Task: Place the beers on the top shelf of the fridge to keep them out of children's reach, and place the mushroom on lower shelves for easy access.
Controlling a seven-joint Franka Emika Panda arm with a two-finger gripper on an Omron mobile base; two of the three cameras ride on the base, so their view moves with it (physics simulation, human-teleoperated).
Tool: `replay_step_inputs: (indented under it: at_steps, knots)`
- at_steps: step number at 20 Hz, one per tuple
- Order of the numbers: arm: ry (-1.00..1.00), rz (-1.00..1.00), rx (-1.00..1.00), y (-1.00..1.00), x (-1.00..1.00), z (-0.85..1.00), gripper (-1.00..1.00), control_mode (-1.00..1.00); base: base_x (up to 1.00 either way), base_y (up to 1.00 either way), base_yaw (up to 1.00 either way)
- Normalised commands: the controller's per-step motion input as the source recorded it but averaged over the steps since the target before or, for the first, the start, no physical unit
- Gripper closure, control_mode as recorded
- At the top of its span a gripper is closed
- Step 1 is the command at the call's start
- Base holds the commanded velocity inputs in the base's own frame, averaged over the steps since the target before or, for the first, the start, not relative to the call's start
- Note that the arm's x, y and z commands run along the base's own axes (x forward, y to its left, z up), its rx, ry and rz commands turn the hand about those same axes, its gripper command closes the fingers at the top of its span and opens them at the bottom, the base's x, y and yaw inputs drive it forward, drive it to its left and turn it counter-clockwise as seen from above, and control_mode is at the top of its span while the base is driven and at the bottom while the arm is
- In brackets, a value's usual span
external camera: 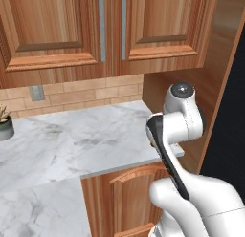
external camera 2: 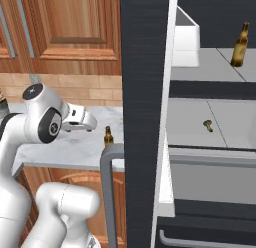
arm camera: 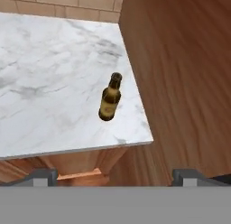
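One beer [external camera 2: 240,44] stands upright on the fridge's top shelf [external camera 2: 200,67], at its right. On the lower shelf [external camera 2: 190,124] lies the small tan mushroom [external camera 2: 207,124]. The second beer [arm camera: 110,97] stands on the marble counter [arm camera: 49,83] near its right front corner, beside the wooden side panel; it is also in the right base view [external camera 2: 107,136]. My gripper [external camera 2: 90,126] hovers above and short of this bottle, open, its fingertips [arm camera: 43,175] spread wide with nothing between them.
The fridge door [external camera 2: 145,92] stands open, edge toward me, with its grey handle [external camera 2: 107,192] just below the counter bottle. A white bin [external camera 2: 186,39] sits at the top shelf's left. A potted plant [external camera: 4,122] stands far left on the counter. Wooden cabinets [external camera: 95,30] hang above.
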Motion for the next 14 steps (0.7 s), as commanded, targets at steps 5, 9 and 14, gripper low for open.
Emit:
replay_step_inputs:
  at_steps: [5,9,14]
  knots:
    - [-0.08,-0.22,0.02,0.00,0.37,-0.42,-1.00,-1.00,0.00,0.00,0.00]
    - [-0.03,-0.18,0.10,0.00,0.46,-0.30,-1.00,-1.00,0.00,0.00,0.00]
    - [0.00,-0.17,0.14,0.00,0.41,-0.19,-1.00,-1.00,0.00,0.00,0.00]
